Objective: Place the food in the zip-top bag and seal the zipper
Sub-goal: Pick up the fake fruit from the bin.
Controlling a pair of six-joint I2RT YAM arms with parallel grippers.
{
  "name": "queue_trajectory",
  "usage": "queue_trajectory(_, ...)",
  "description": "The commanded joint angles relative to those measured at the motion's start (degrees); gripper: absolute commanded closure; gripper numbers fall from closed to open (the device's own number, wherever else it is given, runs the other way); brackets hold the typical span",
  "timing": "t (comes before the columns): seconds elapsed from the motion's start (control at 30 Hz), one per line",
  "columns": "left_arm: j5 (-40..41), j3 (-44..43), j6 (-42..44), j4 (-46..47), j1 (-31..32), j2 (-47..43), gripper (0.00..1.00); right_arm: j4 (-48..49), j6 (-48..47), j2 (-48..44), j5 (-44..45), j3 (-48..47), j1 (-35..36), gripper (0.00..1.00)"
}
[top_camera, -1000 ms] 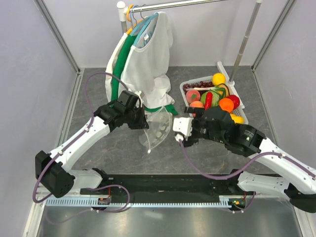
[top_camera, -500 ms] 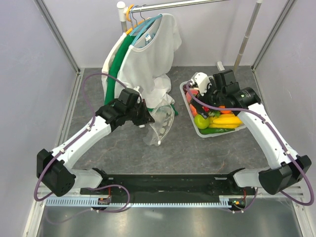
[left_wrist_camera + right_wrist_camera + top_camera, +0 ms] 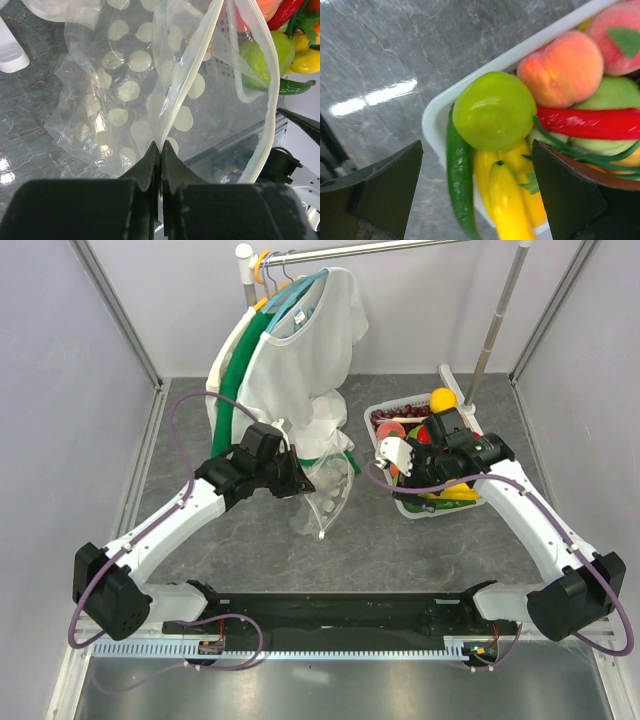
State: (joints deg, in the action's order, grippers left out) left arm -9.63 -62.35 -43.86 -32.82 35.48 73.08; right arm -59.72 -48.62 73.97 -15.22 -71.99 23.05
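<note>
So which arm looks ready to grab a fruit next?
The right: the right gripper hovers open over the green apple in the basket, while the left gripper is shut on the zip-top bag, holding it up.

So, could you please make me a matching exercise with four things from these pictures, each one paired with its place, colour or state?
Things:
1. left gripper
2. right gripper
3. green apple
4. zip-top bag

Place, colour or state:
A. open, above the basket
B. clear with white dots
C. shut on the zip-top bag's edge
D. in the basket, next to the peach

Pairs: 1-C, 2-A, 3-D, 4-B
</note>
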Motion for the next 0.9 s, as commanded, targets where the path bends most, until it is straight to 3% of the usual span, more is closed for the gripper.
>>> queue_trajectory(0.0,-1.01,0.38,0.61,1.88,0.02,-1.62,0.98,3.21,-13.76,-1.82,-2.34,0.27,0.33,0.02)
queue_trajectory(0.3,-0.83,0.21,1.14,1.88,0.02,-1.89,0.98,0.05,-28.01,2.05,-0.69,-0.35,2.17,0.02)
queue_trajectory(0.67,-0.04,1.0,1.84,1.79,0.02,-3.03,0.98,-1.89,-29.6,9.34,3.18,-2.19,4.02,0.02)
queue_trajectory(0.83,-0.3,1.26,1.93,1.7,0.02,-2.85,0.98,-2.76,-29.25,10.93,4.41,-2.54,4.29,0.08)
queue_trajectory(0.87,-0.22,1.35,1.93,1.79,0.02,-2.68,0.98,-2.68,-29.08,11.01,4.41,-2.81,4.29,0.14)
